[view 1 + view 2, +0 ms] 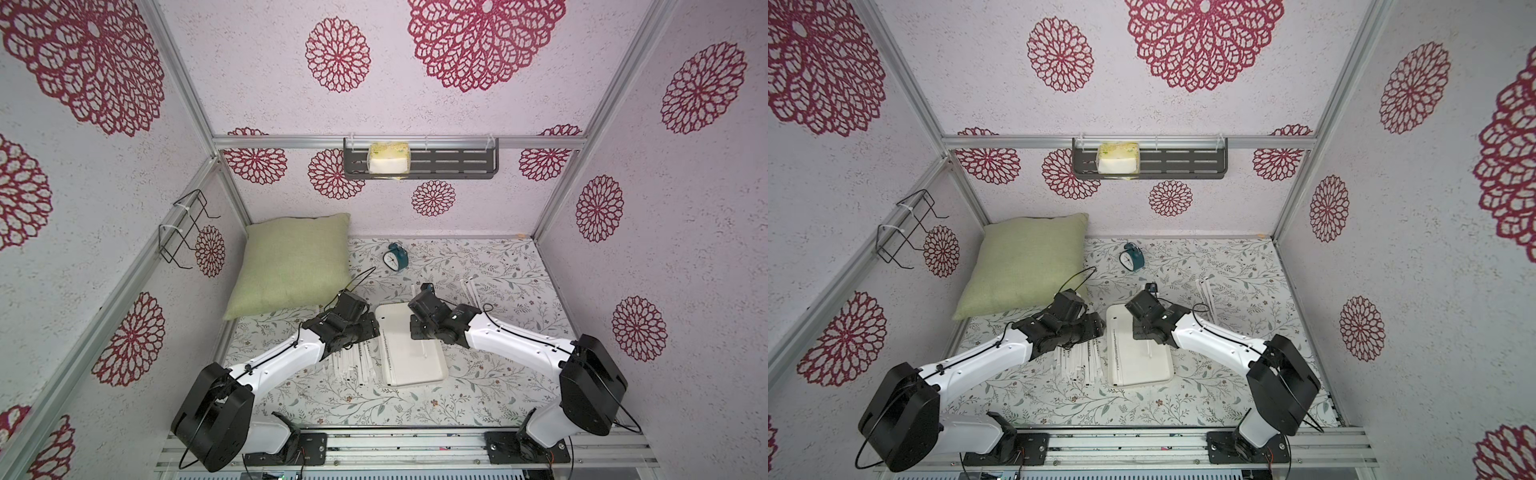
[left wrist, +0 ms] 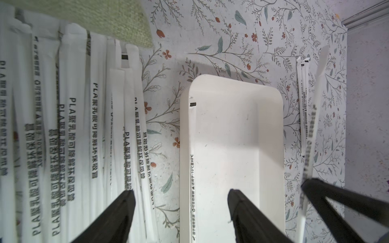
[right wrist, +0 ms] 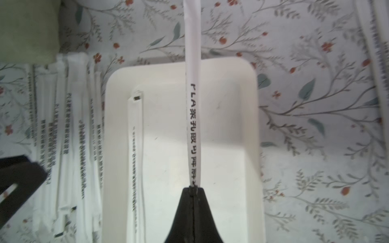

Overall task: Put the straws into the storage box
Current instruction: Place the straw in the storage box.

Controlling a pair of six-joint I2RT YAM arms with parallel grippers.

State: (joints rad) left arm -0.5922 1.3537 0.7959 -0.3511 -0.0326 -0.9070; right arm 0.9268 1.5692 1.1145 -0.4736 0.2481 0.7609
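Right wrist view: my right gripper [image 3: 193, 189] is pinched tight on one long white paper-wrapped straw [image 3: 192, 105], dark print showing, above the shallow white round-cornered storage box [image 3: 109, 117], where another straw [image 3: 135, 147] already lies. Placing step, I judge; next, lower it lengthwise and release. My left gripper [image 2: 181, 191] gapes empty between the loose straw pile [image 2: 73, 126] and the box.

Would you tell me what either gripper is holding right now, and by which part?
The right gripper pinches one straw partway along its printed wrapper; the left gripper holds nothing.
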